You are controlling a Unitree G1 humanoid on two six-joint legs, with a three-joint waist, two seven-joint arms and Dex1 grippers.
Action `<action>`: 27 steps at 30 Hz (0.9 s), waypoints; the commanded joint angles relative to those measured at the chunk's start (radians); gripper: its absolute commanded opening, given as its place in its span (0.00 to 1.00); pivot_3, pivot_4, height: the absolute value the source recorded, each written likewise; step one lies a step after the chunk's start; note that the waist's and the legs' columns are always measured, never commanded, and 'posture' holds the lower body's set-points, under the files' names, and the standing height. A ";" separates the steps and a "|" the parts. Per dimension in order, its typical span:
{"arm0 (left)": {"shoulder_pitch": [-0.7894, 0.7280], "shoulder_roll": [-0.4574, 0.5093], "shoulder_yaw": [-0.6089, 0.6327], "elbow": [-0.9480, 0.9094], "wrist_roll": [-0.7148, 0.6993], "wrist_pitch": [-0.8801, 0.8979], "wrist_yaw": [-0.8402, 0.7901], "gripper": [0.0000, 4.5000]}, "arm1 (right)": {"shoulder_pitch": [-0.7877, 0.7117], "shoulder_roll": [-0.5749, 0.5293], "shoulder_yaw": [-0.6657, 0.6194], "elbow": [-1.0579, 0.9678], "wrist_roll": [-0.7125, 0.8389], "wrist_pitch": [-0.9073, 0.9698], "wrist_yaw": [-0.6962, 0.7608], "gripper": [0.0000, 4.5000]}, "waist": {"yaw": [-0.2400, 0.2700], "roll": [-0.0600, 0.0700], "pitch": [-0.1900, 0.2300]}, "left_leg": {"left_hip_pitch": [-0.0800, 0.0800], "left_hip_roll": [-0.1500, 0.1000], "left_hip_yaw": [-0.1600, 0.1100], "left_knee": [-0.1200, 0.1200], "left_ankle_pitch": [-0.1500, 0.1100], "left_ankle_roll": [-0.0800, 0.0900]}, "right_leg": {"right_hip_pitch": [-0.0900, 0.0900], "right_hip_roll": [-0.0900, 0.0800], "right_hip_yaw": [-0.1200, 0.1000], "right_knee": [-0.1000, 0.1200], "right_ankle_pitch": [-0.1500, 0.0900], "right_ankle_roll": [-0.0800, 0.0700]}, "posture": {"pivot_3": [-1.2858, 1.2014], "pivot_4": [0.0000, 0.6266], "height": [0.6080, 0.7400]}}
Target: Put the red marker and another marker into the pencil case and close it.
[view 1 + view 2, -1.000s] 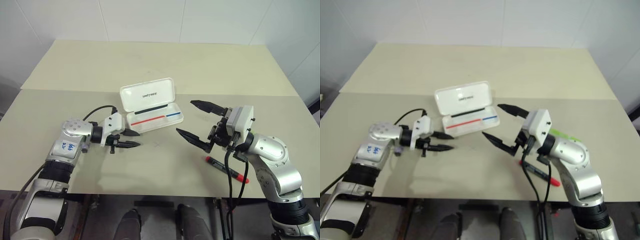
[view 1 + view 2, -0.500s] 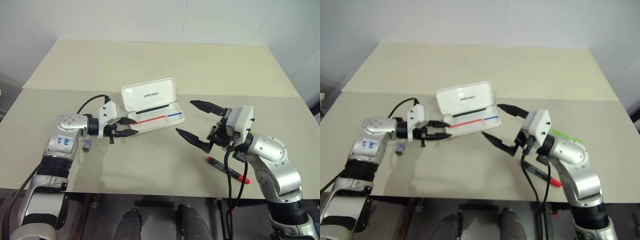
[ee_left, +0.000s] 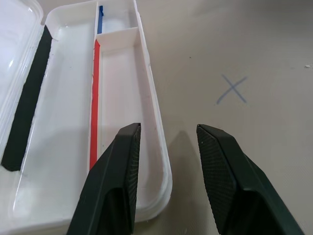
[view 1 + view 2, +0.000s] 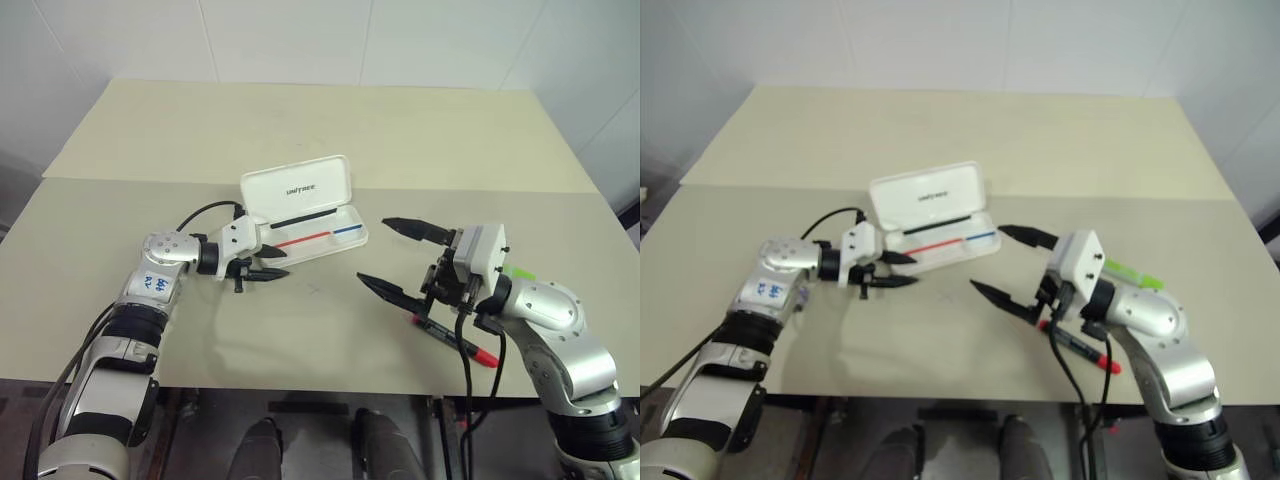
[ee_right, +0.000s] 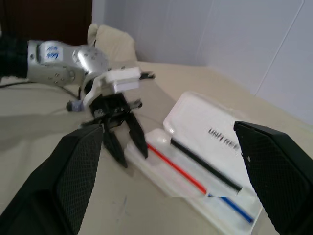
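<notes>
**Case open and empty, both markers on the worktop by the right arm**

Pencil case (image 4: 318,235): lies open mid-worktop (image 4: 300,130), lid (image 4: 294,189) hinged up on the far side, "UNITREE" print facing the camera. Long axis runs roughly 8-to-2 o'clock in the head views. The tray holds no pens; the left wrist view shows only its own red line, a short blue line in the small end compartment, and a black strip along the hinge side.

Red marker (image 4: 455,340): flat on the worktop at about 4 o'clock from the case, well apart from it, near the front edge. Long axis about 10-to-4 o'clock, red cap end toward 4. The right arm partly covers it from above.

Green highlighter (image 4: 1131,271): on the worktop beyond the right forearm, mostly hidden by it. Long axis roughly 10-to-4 in the right eye view; can't tell which end is the cap.

Left gripper (image 4: 269,264): jaws partly open, holding nothing. It sits at the case's near-left end; in its wrist view one finger (image 3: 115,181) is over the tray corner, the other over bare worktop. Can't tell whether it touches the case.

Right gripper (image 4: 395,256): jaws spread wide, empty, at 3-4 o'clock from the case, apart from it, pointing toward it.

Blue pen "X" mark (image 3: 231,89) on the worktop just off the case's front edge.
</notes>
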 commanded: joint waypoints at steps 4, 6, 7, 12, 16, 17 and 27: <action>-0.021 0.002 -0.017 0.014 0.028 -0.005 -0.008 0.40 | 0.036 -0.103 -0.062 -0.051 0.087 0.042 0.104 1.00 | 0.001 0.000 0.000 | 0.000 0.000 0.000 0.000 0.000 0.000 | 0.000 0.000 0.000 0.001 0.000 0.000 | 0.52 0.24 1.00; -0.023 0.003 -0.021 0.003 0.030 0.005 -0.012 0.40 | 0.050 -0.144 -0.077 -0.043 0.104 0.046 0.150 1.00 | 0.001 0.000 0.000 | 0.000 0.000 0.000 0.001 0.000 0.000 | 0.000 0.000 0.000 0.001 0.000 0.000 | 0.52 0.24 1.00; -0.024 0.004 -0.023 -0.003 0.029 0.010 -0.016 0.40 | 0.055 -0.161 -0.084 -0.035 0.109 0.046 0.170 1.00 | 0.002 0.000 0.000 | 0.000 0.000 0.000 0.001 0.000 0.000 | 0.000 0.000 0.000 0.001 0.000 0.000 | 0.52 0.24 1.00; -0.031 0.016 -0.040 -0.012 0.044 0.017 -0.027 0.40 | 0.044 -0.210 -0.103 0.008 0.116 0.036 0.240 1.00 | 0.000 0.000 0.000 | 0.000 0.000 0.000 0.001 0.000 0.000 | 0.000 0.000 0.000 0.000 0.000 0.000 | 0.52 0.24 1.00; -0.033 0.025 -0.052 -0.021 0.058 0.016 -0.038 0.32 | 0.008 -0.190 -0.089 0.022 0.108 0.030 0.235 1.00 | -0.001 0.000 0.000 | 0.000 0.000 0.000 0.001 0.000 0.000 | 0.000 0.000 0.000 0.001 0.000 0.000 | 0.52 0.24 1.00; -0.033 0.028 -0.054 -0.025 0.061 0.016 -0.042 0.28 | 0.004 -0.185 -0.087 0.022 0.106 0.029 0.233 1.00 | 0.000 0.000 0.000 | 0.000 0.000 0.000 0.001 0.000 0.000 | 0.000 0.000 0.000 0.001 0.000 0.000 | 0.52 0.24 1.00; -0.061 0.062 -0.095 -0.096 0.093 -0.016 -0.097 0.00 | -0.031 -0.166 -0.078 0.033 0.094 0.029 0.231 1.00 | 0.001 0.000 0.000 | 0.000 0.000 0.000 0.000 0.000 0.000 | 0.000 0.000 0.000 0.000 0.000 0.000 | 0.52 0.24 1.00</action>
